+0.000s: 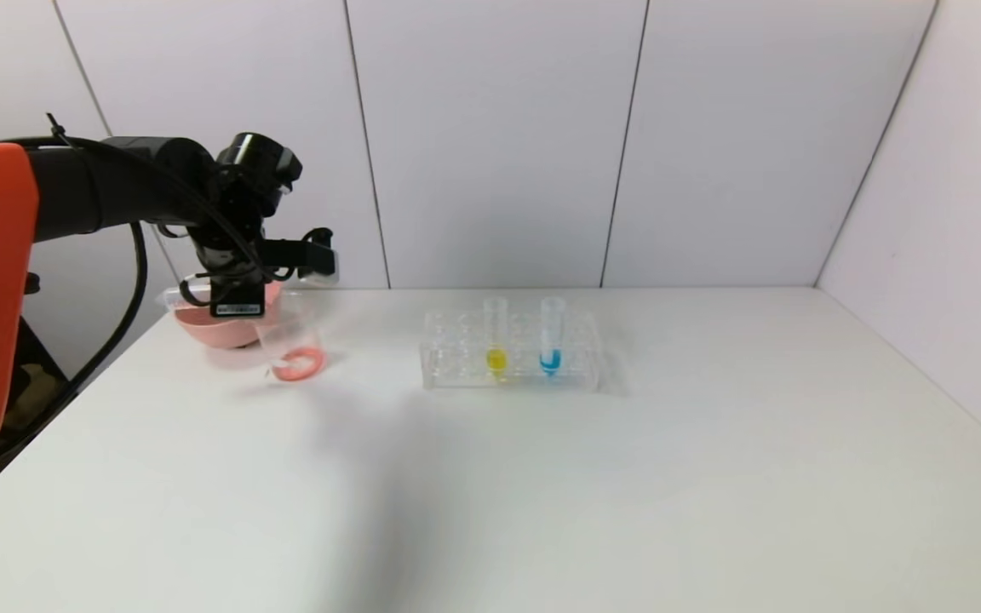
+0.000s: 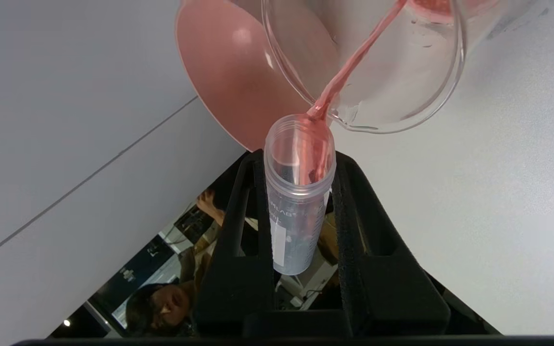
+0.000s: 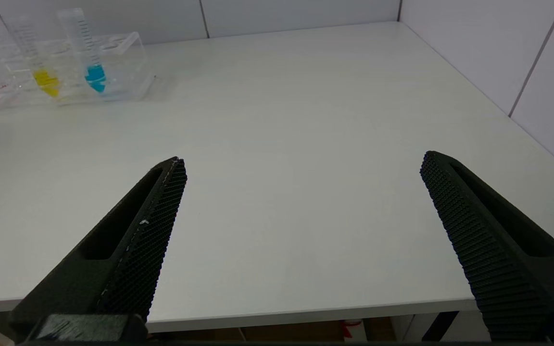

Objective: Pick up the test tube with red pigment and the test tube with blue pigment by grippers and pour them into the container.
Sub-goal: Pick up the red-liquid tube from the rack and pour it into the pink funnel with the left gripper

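1. While the right gripper [image 3: 301, 168] hangs at the near edge of the counter [image 1: 542, 477], its jaws stand wide with nothing between them; it looks across bare counter toward the tube rack [image 3: 123, 53].
2. Standing upright in the rack, the test tube with blue pigment [image 1: 551, 336] has its long axis vertical and its blue liquid at the bottom, just beside a tube with yellow liquid [image 1: 496, 340]. From the right gripper it lies ahead and toward the robot's left, well apart. I judge the right arm to be the free one for it, and the coming move would need its jaws brought level with the upper part of that tube, one on each side.
3. Farther off at the left rear of the counter, the left gripper [image 2: 301, 163] has its jaws clamped on the test tube with red pigment [image 2: 298, 192], tilted so its open mouth meets the lip of the container [image 2: 440, 91].
4. A red stream runs from the tube's mouth into the container, and red liquid pools at its base, so the first pour looks under way.
5. Touching or just behind the container sits a pink bowl [image 1: 201, 328].
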